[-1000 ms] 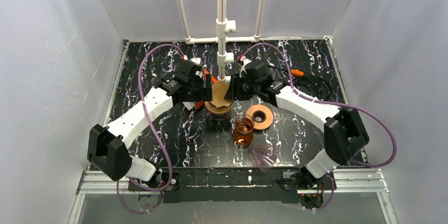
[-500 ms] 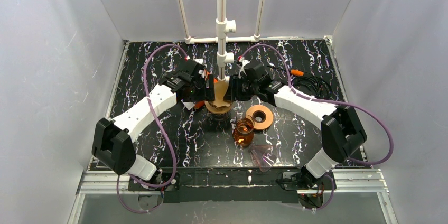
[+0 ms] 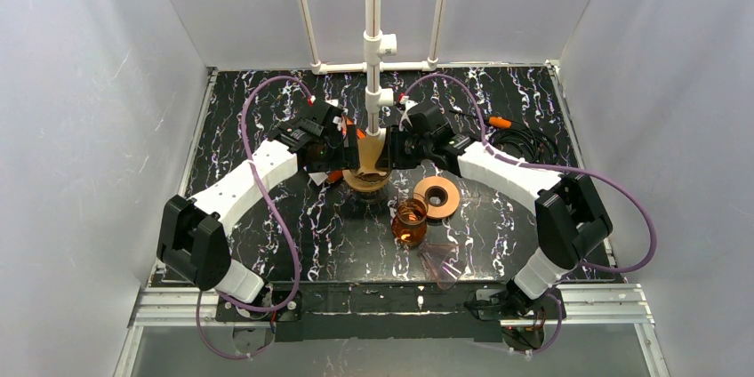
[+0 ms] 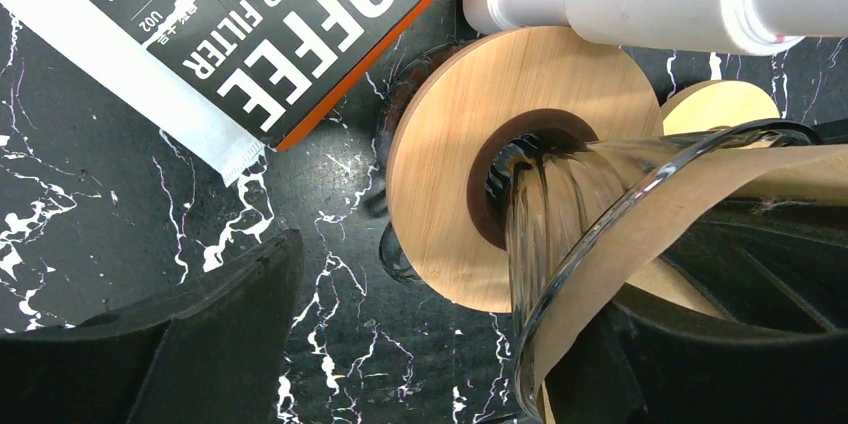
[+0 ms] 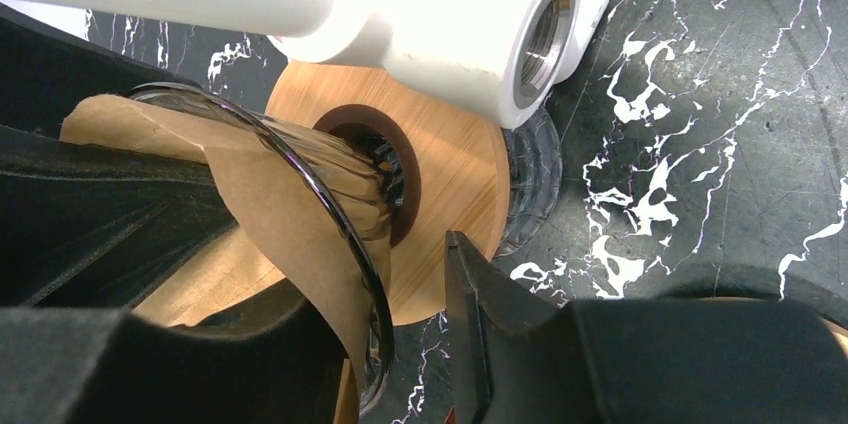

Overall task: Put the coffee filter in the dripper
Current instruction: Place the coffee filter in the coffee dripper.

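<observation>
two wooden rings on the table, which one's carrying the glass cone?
The centre ring, holding the glass cone and brown filter. The other ring lies empty beside the amber jar.

My fingers (image 4: 180,354) are matt black plastic; coffee filter (image 4: 680,214) matt brown paper, dripper (image 4: 560,214) glossy ribbed glass, its collar (image 4: 440,174) smooth wood.
</observation>
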Controlling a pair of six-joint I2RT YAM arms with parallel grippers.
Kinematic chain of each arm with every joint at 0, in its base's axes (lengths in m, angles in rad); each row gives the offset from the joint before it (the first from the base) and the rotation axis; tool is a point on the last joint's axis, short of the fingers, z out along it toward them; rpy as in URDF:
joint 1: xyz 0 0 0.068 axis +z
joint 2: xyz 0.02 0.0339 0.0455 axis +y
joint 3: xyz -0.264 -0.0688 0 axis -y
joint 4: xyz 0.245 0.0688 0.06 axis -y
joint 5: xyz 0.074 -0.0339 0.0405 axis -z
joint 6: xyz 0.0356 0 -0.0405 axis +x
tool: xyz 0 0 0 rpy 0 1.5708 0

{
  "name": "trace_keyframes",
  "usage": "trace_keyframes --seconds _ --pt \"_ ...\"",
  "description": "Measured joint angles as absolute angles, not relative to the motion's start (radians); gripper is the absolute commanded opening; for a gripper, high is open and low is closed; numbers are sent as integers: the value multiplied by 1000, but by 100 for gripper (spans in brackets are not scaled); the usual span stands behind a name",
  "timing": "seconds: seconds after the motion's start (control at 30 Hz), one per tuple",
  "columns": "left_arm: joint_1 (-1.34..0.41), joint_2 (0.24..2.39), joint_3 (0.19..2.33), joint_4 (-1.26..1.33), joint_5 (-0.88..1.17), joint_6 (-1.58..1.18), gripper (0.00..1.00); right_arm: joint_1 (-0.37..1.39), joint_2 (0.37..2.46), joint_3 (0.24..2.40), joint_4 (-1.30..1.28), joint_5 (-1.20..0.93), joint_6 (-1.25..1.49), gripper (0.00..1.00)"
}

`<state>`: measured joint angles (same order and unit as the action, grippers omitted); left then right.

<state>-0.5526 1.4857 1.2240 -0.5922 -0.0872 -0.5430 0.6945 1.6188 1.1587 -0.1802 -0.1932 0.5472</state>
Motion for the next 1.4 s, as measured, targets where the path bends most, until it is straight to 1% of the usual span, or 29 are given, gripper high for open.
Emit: trace_keyframes --seconds 0.13,0.27,0.43,0.53,0.63,0.77,1.0,1.23,1.4 --pt "-550 1486 1224 -595 -84 -542 77 694 1619 1166 -187 -194 543 56" --pt "-541 1484 1224 -600 -66 -538 79 693 1618 1182 -207 -198 533 66" --pt "-538 1460 1227 -602 -24 -535 80 689 1607 1192 -226 -207 524 72" --pt "-538 1439 1246 -612 3 -534 85 684 1592 1199 -236 -217 525 76" --pt "-537 1418 1271 -617 21 -532 87 673 1579 1205 -236 -234 530 78" --pt "-528 1392 1282 -617 47 -532 88 648 1565 1208 -236 -253 536 79" --pt "-505 1403 1291 -613 74 -532 84 619 1564 1210 -236 -279 547 76" --pt "-497 1435 1291 -621 46 -519 82 617 1565 1210 -226 -303 552 66" --pt "-484 1435 1289 -638 5 -506 81 617 1571 1210 -224 -296 544 65"
